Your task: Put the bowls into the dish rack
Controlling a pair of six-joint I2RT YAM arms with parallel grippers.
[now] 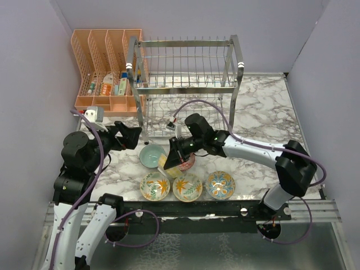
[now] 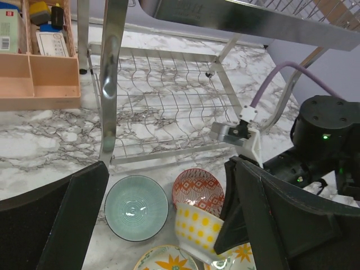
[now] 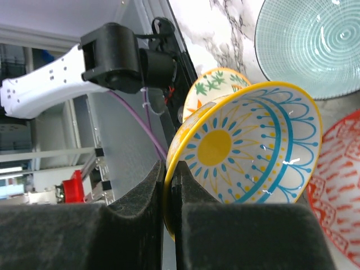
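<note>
1. Your right arm (image 1: 253,152) bends sharply at the elbow on the right side, and its forearm reaches leftward over the middle of the surface (image 1: 264,107).
2. Your right gripper (image 3: 171,169) is clamped tight on the rim of the yellow-rimmed bowl (image 3: 253,146), which sits tilted on edge between the fingers.
3. Your left arm (image 1: 79,154) stands folded up at the left, with its wrist pointing right.
4. Your left gripper (image 1: 134,135) has its fingers spread wide and empty, just left of the right gripper.
</note>
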